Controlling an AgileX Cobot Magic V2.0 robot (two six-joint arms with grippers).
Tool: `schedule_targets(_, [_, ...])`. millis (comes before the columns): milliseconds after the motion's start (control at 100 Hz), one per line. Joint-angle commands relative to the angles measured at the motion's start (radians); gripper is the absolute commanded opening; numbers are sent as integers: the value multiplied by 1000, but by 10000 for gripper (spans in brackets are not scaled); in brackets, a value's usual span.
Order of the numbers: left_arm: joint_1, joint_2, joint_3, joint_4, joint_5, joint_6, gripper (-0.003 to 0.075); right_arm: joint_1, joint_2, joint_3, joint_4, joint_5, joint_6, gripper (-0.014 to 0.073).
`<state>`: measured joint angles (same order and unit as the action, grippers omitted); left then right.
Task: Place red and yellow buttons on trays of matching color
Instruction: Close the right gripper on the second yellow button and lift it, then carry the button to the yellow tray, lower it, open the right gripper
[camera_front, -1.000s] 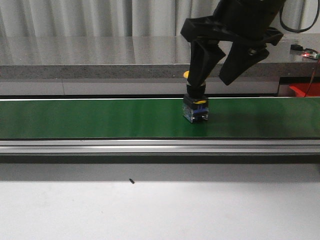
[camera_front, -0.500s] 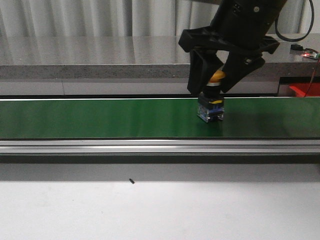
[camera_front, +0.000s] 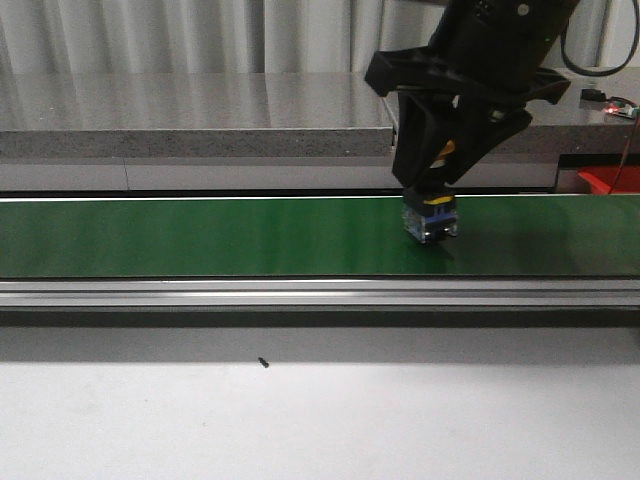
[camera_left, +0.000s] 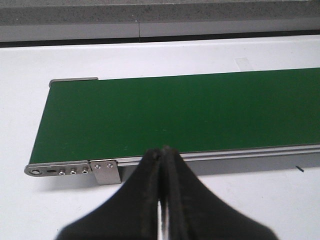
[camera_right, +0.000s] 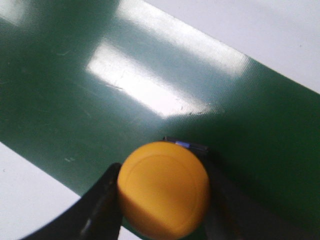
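Note:
A yellow button (camera_front: 432, 215), a yellow cap on a black, blue and clear base, stands slightly tilted on the green conveyor belt (camera_front: 200, 235). My right gripper (camera_front: 437, 168) comes down from above and is shut on it. In the right wrist view the yellow cap (camera_right: 164, 187) fills the space between the two black fingers (camera_right: 102, 207). My left gripper (camera_left: 161, 151) is shut on nothing, over the white table by the near rail at the belt's end (camera_left: 60, 170). A red piece (camera_front: 606, 180), maybe a red tray, shows at the far right edge. No red button or yellow tray is in view.
The belt runs the full width of the front view, with a metal rail (camera_front: 300, 292) along its near side. Behind it is a grey stone ledge (camera_front: 200, 110). A small dark speck (camera_front: 263, 362) lies on the white table in front.
My right gripper went from open around the yellow button to shut on it, and the button shifted to the right along the belt. The button now leans a little.

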<state>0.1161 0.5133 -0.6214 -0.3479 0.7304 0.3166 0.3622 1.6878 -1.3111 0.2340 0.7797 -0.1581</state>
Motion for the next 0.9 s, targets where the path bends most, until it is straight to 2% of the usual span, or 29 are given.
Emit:
schedule_targets(0, [-4, 1, -29, -26, -63, -4, -20, -39, -100, -35, 7, 14, 2, 244])
schedule_targets(150, [-4, 1, -29, -26, -63, -4, -20, -154, -189, -32, 7, 111, 2, 244])
schedule_targets(290, [-4, 1, -29, -26, -63, -4, -20, -308, -284, -18, 7, 177, 1, 244])
schedule_targets(500, [-4, 1, -29, -26, -63, -4, -20, -597, -406, 53, 8, 207, -8, 244])
schedule_targets(690, [-4, 1, -29, -26, -63, -4, -20, -874, -420, 105, 22, 230, -34, 244])
schedule_targets(790, [-4, 1, -29, -26, -63, -4, -20, -962, -407, 122, 79, 189, -36, 244])
schedule_targets(890, [-4, 1, -29, -26, -63, -4, -20, -997, -379, 122, 96, 173, -56, 244])
